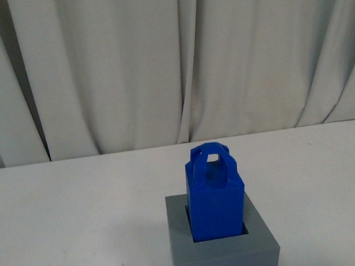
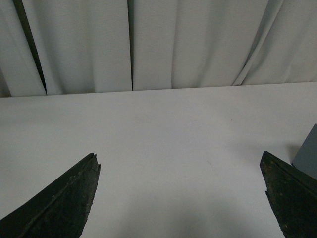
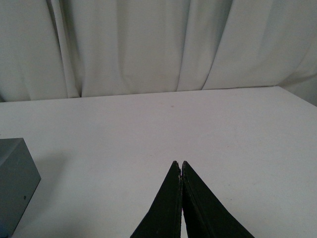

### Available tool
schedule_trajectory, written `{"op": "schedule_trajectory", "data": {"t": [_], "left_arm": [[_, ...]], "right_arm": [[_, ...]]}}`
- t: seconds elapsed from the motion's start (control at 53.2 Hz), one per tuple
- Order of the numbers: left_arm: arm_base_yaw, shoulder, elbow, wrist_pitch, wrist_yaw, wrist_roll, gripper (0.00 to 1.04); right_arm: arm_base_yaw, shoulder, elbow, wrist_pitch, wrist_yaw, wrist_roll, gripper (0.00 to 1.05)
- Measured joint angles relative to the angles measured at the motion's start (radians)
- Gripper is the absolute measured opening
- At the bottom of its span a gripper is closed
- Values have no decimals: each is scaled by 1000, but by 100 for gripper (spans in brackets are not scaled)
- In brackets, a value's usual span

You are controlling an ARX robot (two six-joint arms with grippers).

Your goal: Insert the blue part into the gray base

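Bright blue plastic block with loop handle (image 1: 215, 199) stands upright in square recess of matte gray plastic cube (image 1: 224, 252), on white table (image 1: 72, 204). Narrow dark gap shows at recess edges: loose fit, block self-supporting, no grip needed. Insertion judged complete.

Left gripper (image 2: 181, 196): fingers spread wide, holding nothing; gray cube edge just beside one finger.

Right gripper (image 3: 181, 171): fingertips pressed together, empty, clear of cube.
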Motion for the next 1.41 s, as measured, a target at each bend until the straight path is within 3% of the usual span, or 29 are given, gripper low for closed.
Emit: {"op": "schedule_trajectory", "data": {"t": [0.507,0.638,0.901,1.296,1.408], "left_arm": [[0,0,0,0,0,0,99],[0,0,0,0,0,0,99],[0,0,0,0,0,0,99],[0,0,0,0,0,0,99],[0,0,0,0,0,0,99]], "right_arm": [[0,-139,-33,-96,0,1,2],[0,-275,-32,-264,0,1,2],[0,-311,-32,-275,-1,0,3],[0,-311,-32,-275,0,1,63],[0,-311,-32,-275,-1,1,88]]}}
